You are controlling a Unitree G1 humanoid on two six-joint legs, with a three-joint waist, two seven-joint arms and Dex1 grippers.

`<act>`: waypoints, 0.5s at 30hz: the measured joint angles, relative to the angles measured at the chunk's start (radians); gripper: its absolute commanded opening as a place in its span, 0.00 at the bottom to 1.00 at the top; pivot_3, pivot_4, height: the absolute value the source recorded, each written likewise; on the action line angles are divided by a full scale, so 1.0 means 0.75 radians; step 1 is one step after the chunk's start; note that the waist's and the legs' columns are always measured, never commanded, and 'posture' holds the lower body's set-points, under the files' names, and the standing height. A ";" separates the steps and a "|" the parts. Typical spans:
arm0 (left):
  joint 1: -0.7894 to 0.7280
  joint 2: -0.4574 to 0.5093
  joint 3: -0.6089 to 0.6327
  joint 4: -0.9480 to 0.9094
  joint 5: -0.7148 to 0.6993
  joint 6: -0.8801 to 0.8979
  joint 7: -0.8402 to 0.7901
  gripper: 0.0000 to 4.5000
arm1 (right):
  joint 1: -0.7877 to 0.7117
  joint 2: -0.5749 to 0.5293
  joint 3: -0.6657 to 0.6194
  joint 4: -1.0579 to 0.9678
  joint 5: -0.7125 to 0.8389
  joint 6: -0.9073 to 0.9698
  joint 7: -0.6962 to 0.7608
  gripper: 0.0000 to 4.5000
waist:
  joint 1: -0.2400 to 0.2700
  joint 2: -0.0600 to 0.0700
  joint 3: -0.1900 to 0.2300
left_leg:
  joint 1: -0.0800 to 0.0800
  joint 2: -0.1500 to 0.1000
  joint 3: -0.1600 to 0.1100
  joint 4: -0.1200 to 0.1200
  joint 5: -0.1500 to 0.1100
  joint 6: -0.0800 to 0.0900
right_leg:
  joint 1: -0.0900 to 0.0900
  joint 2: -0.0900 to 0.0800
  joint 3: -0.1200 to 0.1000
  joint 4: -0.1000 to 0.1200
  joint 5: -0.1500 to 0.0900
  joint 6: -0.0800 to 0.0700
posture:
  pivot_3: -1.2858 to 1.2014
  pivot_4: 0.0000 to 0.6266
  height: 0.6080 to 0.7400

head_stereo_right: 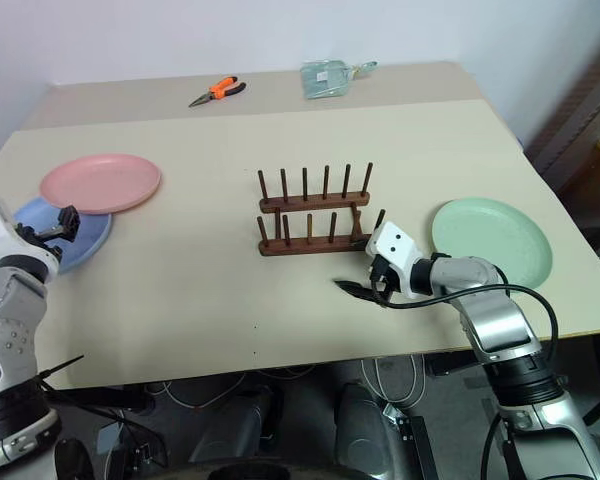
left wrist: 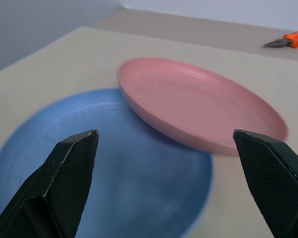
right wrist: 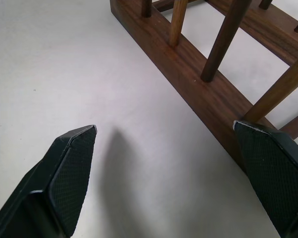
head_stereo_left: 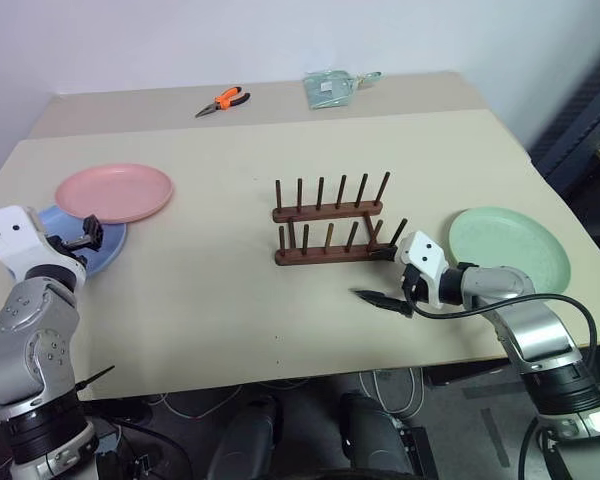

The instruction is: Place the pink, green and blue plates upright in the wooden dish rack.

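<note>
Rack (head_stereo_left: 329, 222) mid-table, pegs bare. Right gripper (head_stereo_left: 385, 278) just beside rack's near right end, jaws spread, holding nothing. Green plate (head_stereo_left: 509, 247) flat to rack's right. Left gripper (left wrist: 164, 144) spread wide over blue plate (head_stereo_left: 98, 246); pink plate (head_stereo_left: 114, 192) overlaps blue's far edge. Orange pliers (head_stereo_left: 223, 100), pale green packet (head_stereo_left: 332, 89) at far edge.

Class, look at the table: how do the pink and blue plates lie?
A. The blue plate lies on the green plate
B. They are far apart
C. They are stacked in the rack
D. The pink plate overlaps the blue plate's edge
D: the pink plate rests partly over the blue plate.
</note>
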 measured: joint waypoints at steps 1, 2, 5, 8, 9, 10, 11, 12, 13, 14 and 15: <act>-0.010 0.002 0.000 0.006 0.002 0.010 0.010 0.99 | -0.002 0.004 0.001 0.004 -0.006 -0.003 -0.004 1.00 | 0.000 0.000 0.000 | 0.000 0.000 0.000 0.000 0.000 0.000 | 0.000 0.000 0.000 0.000 0.000 0.000 | 0.52 0.24 0.94; -0.024 0.002 0.001 0.018 0.003 0.019 0.021 0.99 | -0.003 0.008 0.002 0.009 -0.010 -0.010 -0.008 1.00 | 0.000 0.000 0.000 | 0.000 0.000 0.000 0.000 0.000 0.000 | 0.000 0.000 0.000 0.000 0.000 0.000 | 0.52 0.24 0.94; -0.053 0.019 0.003 0.032 0.001 0.036 0.036 0.99 | -0.004 0.018 0.004 0.011 -0.026 -0.027 -0.023 1.00 | -0.002 -0.001 0.000 | 0.000 0.000 0.000 0.000 0.000 0.000 | -0.001 0.000 0.000 0.000 0.000 0.000 | 0.52 0.24 0.94; -0.071 0.036 0.003 0.041 0.002 0.051 0.039 0.99 | -0.003 0.023 0.005 0.011 -0.038 -0.036 -0.036 1.00 | -0.002 -0.001 0.000 | 0.000 0.000 0.000 0.000 0.000 -0.001 | -0.001 0.000 0.000 0.000 0.000 0.000 | 0.52 0.24 0.94; -0.080 0.039 0.003 0.047 0.003 0.054 0.044 0.99 | -0.002 0.027 0.005 0.012 -0.041 -0.039 -0.041 1.00 | -0.002 -0.001 0.000 | 0.000 0.000 0.000 0.000 0.000 -0.001 | -0.001 0.000 0.000 0.000 0.000 0.000 | 0.52 0.24 0.94; -0.088 0.041 0.004 0.051 0.005 0.065 0.055 0.99 | -0.002 0.032 0.006 0.012 -0.046 -0.041 -0.045 1.00 | -0.002 -0.001 0.000 | 0.000 0.000 0.000 0.000 0.000 -0.001 | -0.001 0.000 0.000 0.000 0.000 0.000 | 0.52 0.24 0.94; -0.094 0.041 0.004 0.052 0.008 0.076 0.068 0.99 | -0.002 0.036 0.007 0.013 -0.048 -0.045 -0.048 1.00 | -0.002 -0.001 0.000 | 0.000 0.000 0.000 0.000 0.000 -0.001 | -0.001 0.000 0.000 0.000 0.000 0.000 | 0.52 0.24 0.94; -0.095 0.041 0.006 0.052 0.011 0.081 0.075 0.99 | -0.002 0.040 0.007 0.015 -0.048 -0.051 -0.050 1.00 | -0.003 -0.001 0.000 | 0.000 0.000 0.000 0.000 0.000 -0.001 | -0.001 0.000 0.000 0.000 0.000 0.000 | 0.52 0.24 0.94; -0.095 0.041 0.008 0.053 0.013 0.086 0.082 0.99 | -0.002 0.045 0.007 0.017 -0.050 -0.056 -0.053 1.00 | -0.003 -0.001 0.000 | 0.000 0.000 0.000 0.000 0.000 -0.001 | -0.001 0.000 0.000 0.000 0.000 0.000 | 0.52 0.24 0.94; -0.095 0.041 0.010 0.053 0.015 0.093 0.088 0.99 | -0.002 0.048 0.008 0.019 -0.051 -0.058 -0.055 1.00 | -0.003 -0.001 0.000 | 0.000 0.000 0.000 0.000 0.000 -0.001 | -0.001 0.000 0.000 0.000 0.000 0.000 | 0.52 0.24 0.94; -0.093 0.042 0.012 0.053 0.018 0.100 0.091 0.99 | -0.001 0.051 0.008 0.019 -0.055 -0.061 -0.058 1.00 | -0.003 -0.001 0.000 | 0.000 0.000 0.000 0.000 0.000 -0.001 | -0.001 0.000 0.000 0.001 0.000 0.000 | 0.52 0.24 0.94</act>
